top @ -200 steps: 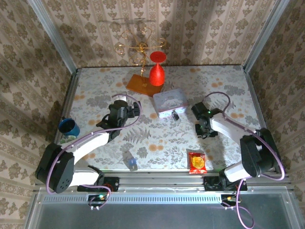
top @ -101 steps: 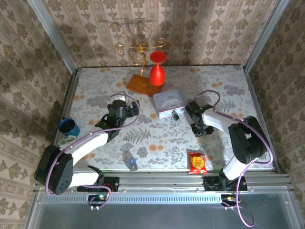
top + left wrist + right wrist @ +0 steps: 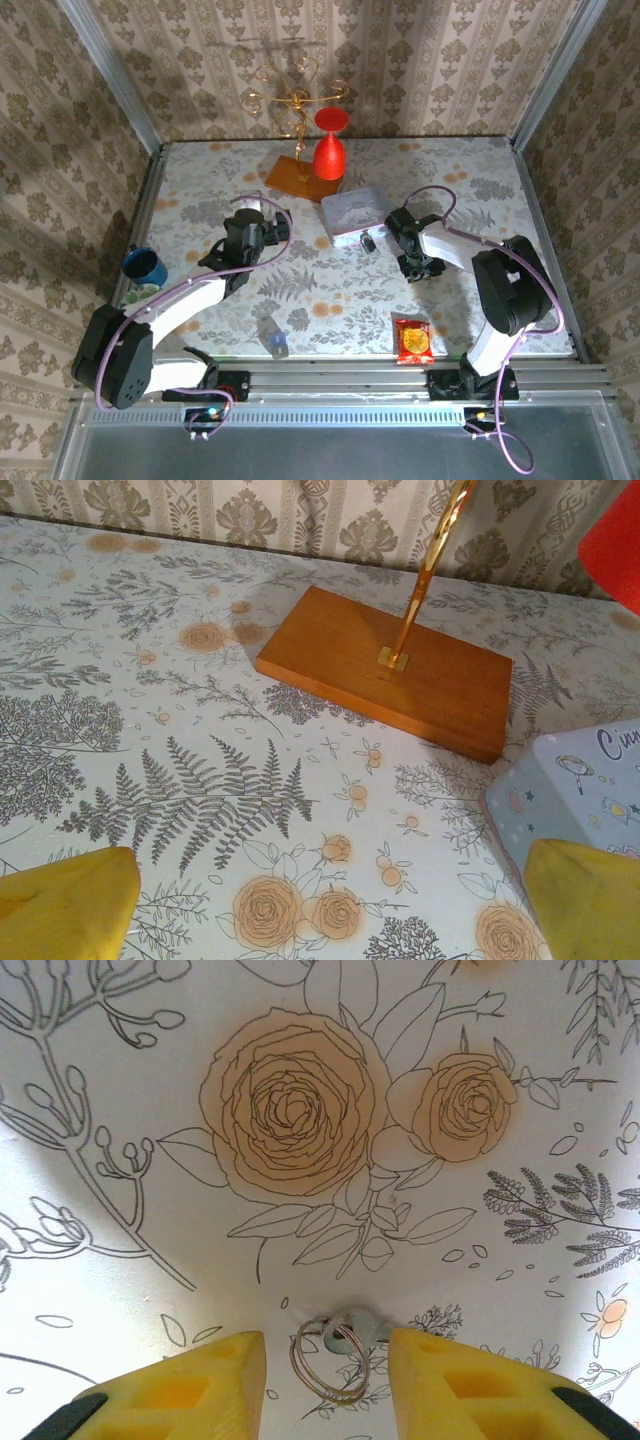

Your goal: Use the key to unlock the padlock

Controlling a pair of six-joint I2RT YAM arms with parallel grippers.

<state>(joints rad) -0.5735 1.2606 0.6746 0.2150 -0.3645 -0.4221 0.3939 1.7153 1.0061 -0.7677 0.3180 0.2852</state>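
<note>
Top external: left gripper left of centre, jaws spread wide, nothing between them. Padlock mid-frame, just beside the tin box's lower edge. Right gripper near it, further right. Right wrist: yellow fingers partly apart, key with ring lying between, ungripped.

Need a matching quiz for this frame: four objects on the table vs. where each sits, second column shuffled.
1. red plastic goblet
2. dark blue mug
3. red snack packet
4. small dark metal padlock

A. left edge of the floral table
B. just beside the pale patterned tin box
C. near edge, right half
D. far side, by the flat wooden base

Pairs: 1-D, 2-A, 3-C, 4-B
</note>
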